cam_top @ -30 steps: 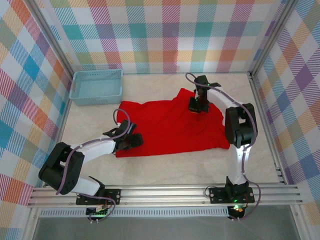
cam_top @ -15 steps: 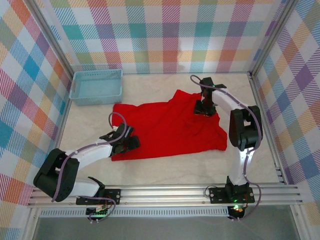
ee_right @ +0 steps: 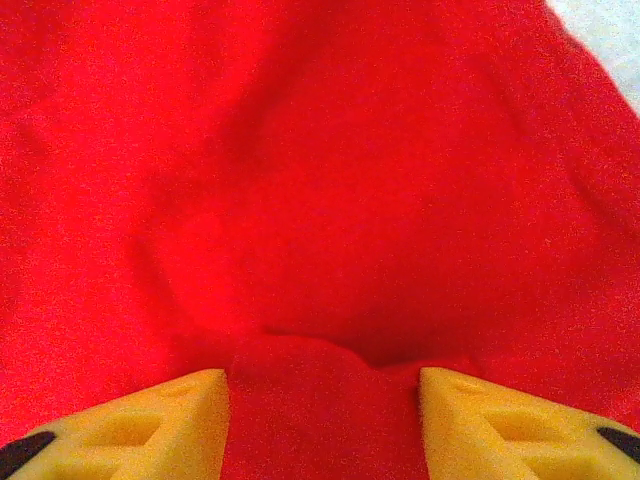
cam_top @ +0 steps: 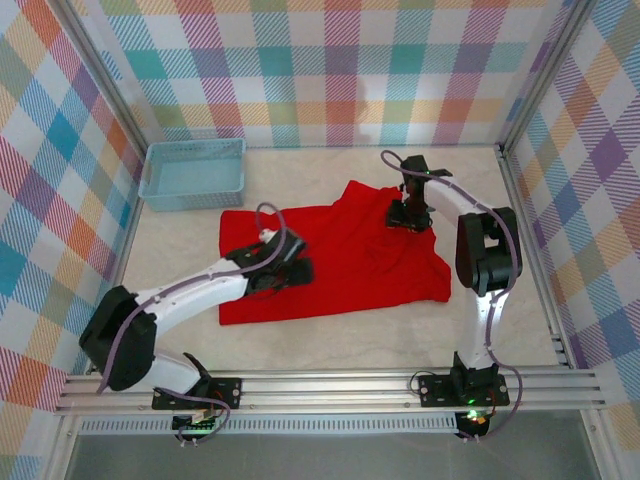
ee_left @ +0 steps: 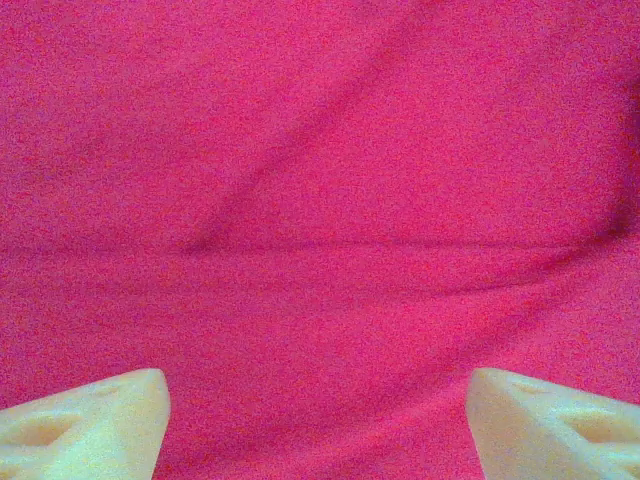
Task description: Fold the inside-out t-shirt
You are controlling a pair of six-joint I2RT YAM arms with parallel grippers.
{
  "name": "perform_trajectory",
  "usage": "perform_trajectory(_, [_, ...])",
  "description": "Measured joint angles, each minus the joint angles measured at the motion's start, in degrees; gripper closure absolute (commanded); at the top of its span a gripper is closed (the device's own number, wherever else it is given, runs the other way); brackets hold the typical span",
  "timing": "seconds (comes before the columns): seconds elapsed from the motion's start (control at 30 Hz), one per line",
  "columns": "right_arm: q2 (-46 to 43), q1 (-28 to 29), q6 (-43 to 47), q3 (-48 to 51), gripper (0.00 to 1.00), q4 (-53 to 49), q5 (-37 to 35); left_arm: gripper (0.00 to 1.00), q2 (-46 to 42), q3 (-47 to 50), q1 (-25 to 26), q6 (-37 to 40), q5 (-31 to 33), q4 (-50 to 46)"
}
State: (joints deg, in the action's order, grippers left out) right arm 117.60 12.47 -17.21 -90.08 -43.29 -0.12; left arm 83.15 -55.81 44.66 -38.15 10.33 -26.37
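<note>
The left arm (cam_top: 190, 292) and right arm (cam_top: 484, 325) are white with black joints; the left tool (ee_left: 315, 400) is cream, the right tool (ee_right: 322, 400) yellow.

**Soft cloth, hard plastic, bare metal**

The t-shirt (cam_top: 340, 265) is matt red cloth, softly creased, with no sheen. On the left gripper (ee_left: 315, 380) the fingers (ee_left: 90, 425) are cream plastic, dull and slightly grainy. Those on the right gripper (ee_right: 322, 372) are yellow plastic of like finish. The basket (cam_top: 193, 150) is pale blue plastic. The table (cam_top: 330, 340) looks smooth and stone-patterned. The front rail (cam_top: 330, 385) is silvery ribbed metal.
</note>
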Motion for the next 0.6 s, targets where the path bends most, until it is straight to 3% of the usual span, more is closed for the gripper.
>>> perform_trajectory(0.2, [0.72, 0.04, 0.13, -1.29, 0.46, 0.76, 0.72, 0.22, 14.82, -15.15, 4.92, 3.26, -3.82, 5.35])
perform_trajectory(0.33, [2.03, 0.04, 0.13, -1.33, 0.54, 0.83, 1.20, 0.25, 25.03, -21.73, 5.35, 4.94, -6.95, 8.52])
perform_trajectory(0.6, [3.13, 0.04, 0.04, -1.42, 0.84, 1.05, 2.34, 0.37, 37.22, -31.41, 4.94, 7.45, -9.46, 12.22])
